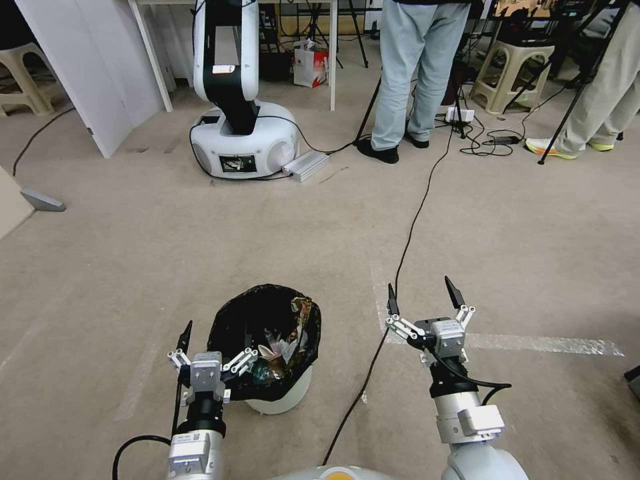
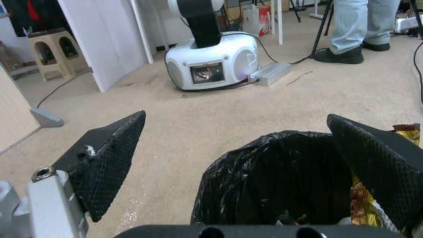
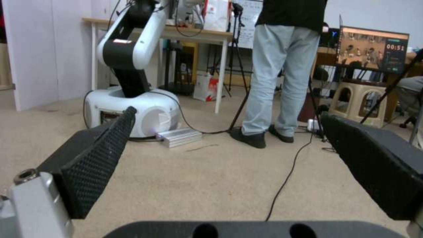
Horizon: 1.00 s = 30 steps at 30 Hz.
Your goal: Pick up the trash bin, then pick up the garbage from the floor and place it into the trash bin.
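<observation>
1. Head view looks down on a beige carpet floor [image 1: 167, 253], worn and lightly stained, with a strip of pale tape [image 1: 533, 343] running across it on the robot's right.
2. The trash bin [image 1: 283, 397] stands on the carpet just ahead of the robot, left of centre; its crinkled black bag liner [image 1: 240, 320] is folded over the rim.
3. Garbage [image 1: 283, 347] lies inside the bin: wrappers and crumpled pieces, with a yellow-brown wrapper [image 1: 301, 313] leaning against the far right of the liner.
4. The left tool [image 1: 215, 340] is spread wide at the bin's near-left rim; one finger [image 1: 185, 335] is outside over the carpet, the other reaches over the rim into the bag. It grips nothing.
5. In the left wrist view the same tool [image 2: 236, 148] frames the liner [image 2: 273, 178], with the wrapper [image 2: 407, 130] peeking past the finger that is over the bin.
6. The right tool [image 1: 423, 297] is held above bare carpet to the right of the bin, well apart from it, fingers splayed and empty.
7. A black cable [image 1: 407, 240] runs along the floor between the two arms toward the back of the room.
8. Farther back stand another white robot base [image 1: 243, 143], a silver box [image 1: 305, 165] beside it, a white desk [image 1: 332, 60], a beige stool [image 1: 513, 73] and tripod legs.
</observation>
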Available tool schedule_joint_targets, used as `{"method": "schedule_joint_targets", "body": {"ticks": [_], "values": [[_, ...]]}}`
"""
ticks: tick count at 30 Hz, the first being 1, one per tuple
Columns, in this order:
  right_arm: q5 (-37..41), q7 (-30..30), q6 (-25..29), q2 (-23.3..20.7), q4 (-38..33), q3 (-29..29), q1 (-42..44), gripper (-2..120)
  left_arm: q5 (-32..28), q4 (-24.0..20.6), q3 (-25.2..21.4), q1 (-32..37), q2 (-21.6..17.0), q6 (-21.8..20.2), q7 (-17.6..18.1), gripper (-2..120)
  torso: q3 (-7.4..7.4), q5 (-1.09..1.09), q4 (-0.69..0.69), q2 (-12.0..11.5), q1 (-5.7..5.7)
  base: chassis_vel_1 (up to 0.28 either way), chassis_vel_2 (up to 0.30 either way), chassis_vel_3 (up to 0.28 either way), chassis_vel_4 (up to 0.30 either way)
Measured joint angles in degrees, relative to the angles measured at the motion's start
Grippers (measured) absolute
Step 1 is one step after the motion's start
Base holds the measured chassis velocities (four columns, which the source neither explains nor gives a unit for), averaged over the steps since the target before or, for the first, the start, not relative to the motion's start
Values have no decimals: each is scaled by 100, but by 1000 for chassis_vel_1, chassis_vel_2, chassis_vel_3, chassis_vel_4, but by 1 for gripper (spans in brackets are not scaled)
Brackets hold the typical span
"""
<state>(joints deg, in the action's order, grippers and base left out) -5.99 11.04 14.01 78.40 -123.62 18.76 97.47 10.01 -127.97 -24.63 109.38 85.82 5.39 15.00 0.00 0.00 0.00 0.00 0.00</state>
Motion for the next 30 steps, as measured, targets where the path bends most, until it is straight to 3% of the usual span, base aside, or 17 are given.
{"method": "schedule_joint_targets", "body": {"ticks": [30], "values": [[1,-4,10,-1,10,0,2,100,-20,3,1,-7,-1,-35,11,100,0,0,0,0,1,0,0,0,0]]}}
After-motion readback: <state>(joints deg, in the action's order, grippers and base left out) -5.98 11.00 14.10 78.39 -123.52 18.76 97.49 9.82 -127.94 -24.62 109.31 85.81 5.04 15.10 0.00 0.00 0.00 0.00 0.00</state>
